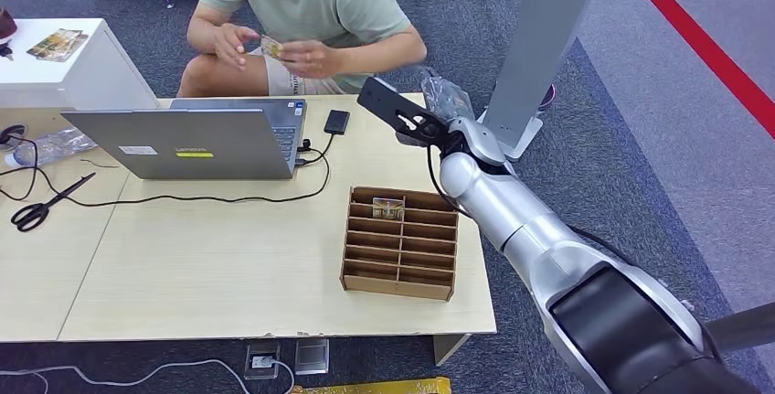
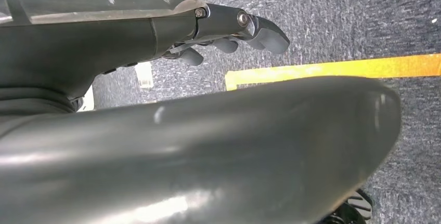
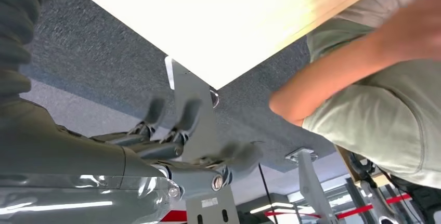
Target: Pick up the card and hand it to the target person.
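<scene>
The card (image 1: 271, 46) is in the person's hands (image 1: 302, 54), held in front of the chest by the person (image 1: 315, 1) in a pale green T-shirt who sits at the far side of the desk (image 1: 210, 266). The robot's right arm reaches across the desk's far right corner toward that person, and the right hand (image 1: 440, 94) sits past the wrist at the desk edge, partly hidden in the head view by the dark wrist camera mount. In the right wrist view the right hand (image 3: 177, 125) has its fingers (image 3: 188, 116) spread apart with nothing between them, blurred against the grey floor and a grey stand (image 1: 544, 42) that rises just beyond the desk corner. The left hand (image 2: 229, 31) hangs over dark carpet (image 2: 338, 21) near a yellow floor stripe (image 2: 333, 69); its fingers are loosely curled and apart, holding nothing. On the desk, a wooden slotted organizer (image 1: 399, 243) stands near the right edge, with one small card-like item (image 1: 388, 208) in a slot of its far row. A grey laptop (image 1: 196, 141) is open toward the person, a dark phone (image 1: 336, 122) lies just beside it, a black cable (image 1: 219, 198) runs across the desktop, and scissors (image 1: 41, 207) lie near the left edge.
</scene>
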Robot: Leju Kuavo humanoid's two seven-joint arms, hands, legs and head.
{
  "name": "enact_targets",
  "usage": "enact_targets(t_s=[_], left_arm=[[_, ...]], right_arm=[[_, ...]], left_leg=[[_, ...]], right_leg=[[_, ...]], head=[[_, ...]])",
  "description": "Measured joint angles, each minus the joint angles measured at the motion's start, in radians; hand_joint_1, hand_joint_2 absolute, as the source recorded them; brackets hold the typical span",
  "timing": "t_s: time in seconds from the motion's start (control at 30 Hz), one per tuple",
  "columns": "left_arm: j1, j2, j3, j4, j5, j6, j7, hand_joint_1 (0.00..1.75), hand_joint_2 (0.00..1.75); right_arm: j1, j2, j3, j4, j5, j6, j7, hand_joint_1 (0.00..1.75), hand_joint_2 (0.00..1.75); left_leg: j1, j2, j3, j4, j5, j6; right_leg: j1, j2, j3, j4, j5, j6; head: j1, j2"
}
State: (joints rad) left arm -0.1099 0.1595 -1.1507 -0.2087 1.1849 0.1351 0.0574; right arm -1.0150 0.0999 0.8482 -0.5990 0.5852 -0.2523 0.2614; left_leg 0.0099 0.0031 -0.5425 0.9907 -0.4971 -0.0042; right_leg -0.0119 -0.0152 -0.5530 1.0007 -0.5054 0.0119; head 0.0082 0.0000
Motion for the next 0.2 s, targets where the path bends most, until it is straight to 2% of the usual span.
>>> enact_targets(t_s=[0.2], left_arm=[[0.001,0.0,0.0,0.0,0.011,0.008,-0.001,0.0,0.0]], right_arm=[[0.003,-0.025,-0.005,-0.054,-0.036,-0.02,0.005,0.0,1.75]], left_leg=[[0.0,0.0,0.0,0.0,0.0,0.0]], right_leg=[[0.0,0.0,0.0,0.0,0.0,0.0]], head=[[0.0,0.0]])
